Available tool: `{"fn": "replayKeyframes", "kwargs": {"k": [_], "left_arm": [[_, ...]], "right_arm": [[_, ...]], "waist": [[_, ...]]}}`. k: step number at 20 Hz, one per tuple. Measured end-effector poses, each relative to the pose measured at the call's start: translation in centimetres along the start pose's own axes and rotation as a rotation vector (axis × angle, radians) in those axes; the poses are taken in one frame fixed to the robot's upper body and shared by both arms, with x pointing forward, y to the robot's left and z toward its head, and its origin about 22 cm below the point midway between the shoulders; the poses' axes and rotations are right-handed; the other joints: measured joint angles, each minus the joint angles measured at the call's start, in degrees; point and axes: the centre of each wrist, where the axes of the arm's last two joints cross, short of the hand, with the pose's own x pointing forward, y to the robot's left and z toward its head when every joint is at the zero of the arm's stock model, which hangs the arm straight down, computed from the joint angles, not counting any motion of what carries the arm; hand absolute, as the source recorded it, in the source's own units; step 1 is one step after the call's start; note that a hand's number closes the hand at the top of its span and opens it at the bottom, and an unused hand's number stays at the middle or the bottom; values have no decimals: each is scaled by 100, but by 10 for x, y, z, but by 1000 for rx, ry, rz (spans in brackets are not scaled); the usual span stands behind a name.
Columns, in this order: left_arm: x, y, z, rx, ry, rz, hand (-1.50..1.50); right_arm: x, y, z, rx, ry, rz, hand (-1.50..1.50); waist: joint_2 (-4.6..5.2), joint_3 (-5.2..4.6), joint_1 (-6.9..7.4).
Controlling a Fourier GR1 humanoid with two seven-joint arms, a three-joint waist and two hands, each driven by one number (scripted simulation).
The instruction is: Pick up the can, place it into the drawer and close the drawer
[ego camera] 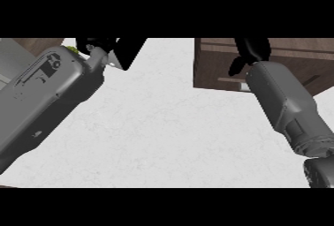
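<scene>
The wooden drawer unit (287,57) sits at the upper right of the white counter (169,132). My right forearm rises over it, and the black right hand (251,49) lies above the drawer, cut off by the view's top edge. My left forearm crosses the upper left corner close to the camera. The left hand (98,44) shows at the top edge, next to a small grey-white piece (111,59). A green speck (72,50) peeks out beside the left wrist. I cannot tell whether it is the can. No can shows plainly anywhere.
A pale grey surface (16,57) and a strip of brown wood (39,43) lie behind the left forearm at the far left. The counter's front edge (130,187) runs along the bottom.
</scene>
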Motion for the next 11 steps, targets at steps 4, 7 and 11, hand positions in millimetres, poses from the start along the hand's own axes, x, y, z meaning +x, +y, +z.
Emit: {"fn": "replayKeyframes", "kwargs": {"k": [4, 7, 11], "left_arm": [[0, 0, 3, -7, -2, 3, -150], [-1, 4, 4, -2, 3, 6, -150], [-5, 6, 9, -1, 4, 2, -150]], "right_arm": [[-2, -2, -2, 16, 7, -165, -150], [-2, -5, -4, 3, 37, -339, -150], [-3, -7, -5, -15, 63, -508, -150]], "waist": [[-3, -5, -23], [-31, -3, -51], [-40, -8, -46]]}}
